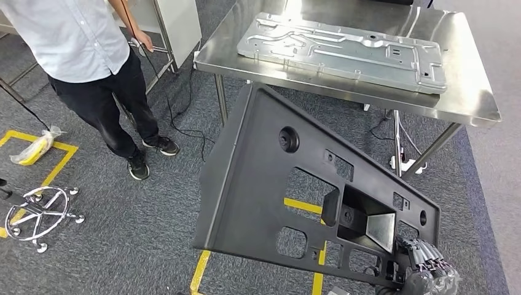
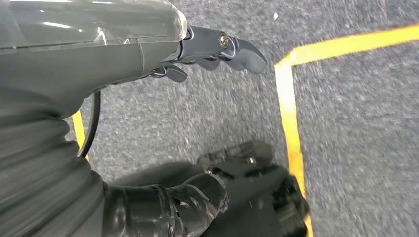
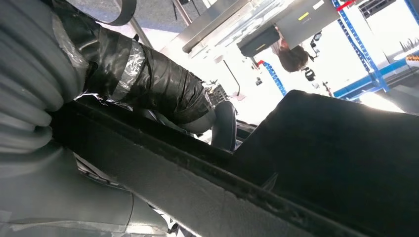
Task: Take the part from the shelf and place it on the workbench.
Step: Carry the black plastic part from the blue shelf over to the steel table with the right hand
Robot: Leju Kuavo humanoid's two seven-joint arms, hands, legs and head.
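The part is a large black plastic panel with several cut-outs and a boxed pocket. It hangs tilted above the floor, its top corner close to the front edge of the steel workbench. My right hand grips the panel's lower right corner. In the right wrist view the taped thumb wraps over the panel's edge. My left hand hangs over the carpet with its fingers loosely apart and holds nothing.
A stamped metal plate lies on the workbench. A person stands at the left near a cable. A chrome stool base and a yellow bag lie on the floor, which carries yellow tape lines.
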